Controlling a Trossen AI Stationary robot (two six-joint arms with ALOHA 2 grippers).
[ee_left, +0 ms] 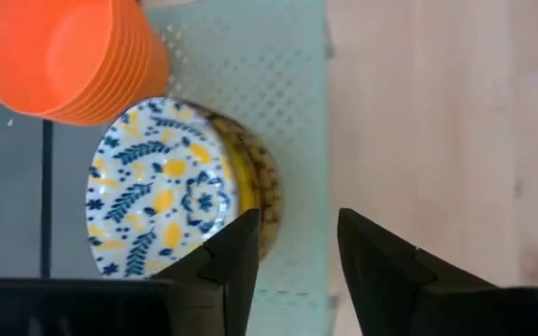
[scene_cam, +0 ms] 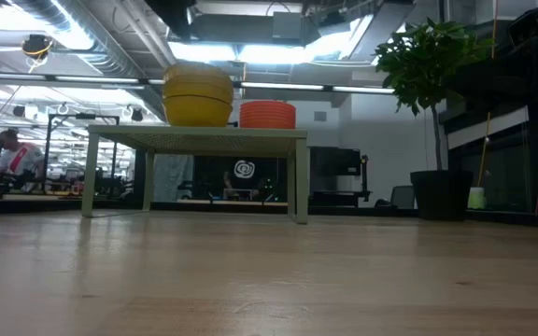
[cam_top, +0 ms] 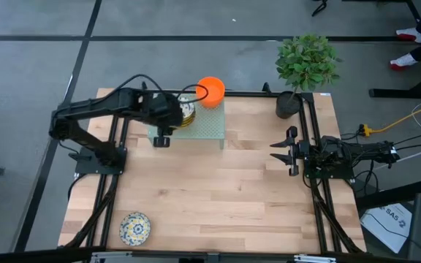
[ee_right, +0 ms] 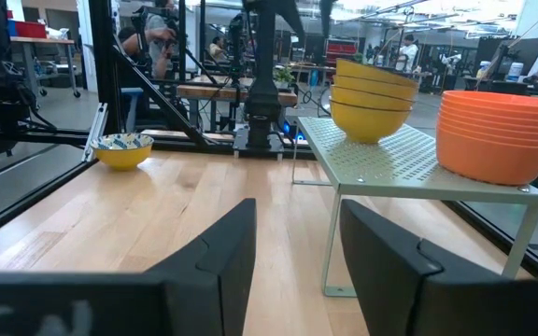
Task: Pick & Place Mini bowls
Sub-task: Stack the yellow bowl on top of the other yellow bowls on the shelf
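A pale green perforated stand (cam_top: 209, 126) sits at the upper middle of the wooden table (cam_top: 218, 190). A leafy plant (cam_top: 307, 61) in a dark pot (cam_top: 287, 106) stands at the table's upper right corner.

From directly overhead, one camera takes in my whole table (cam_top: 218, 190). Another sits at its surface, looking level toward the green shelf (scene_cam: 194, 138) and the room beyond. My left wrist camera looks down close over that shelf (ee_left: 288, 112); my right wrist camera views it side-on from farther off (ee_right: 409, 168).
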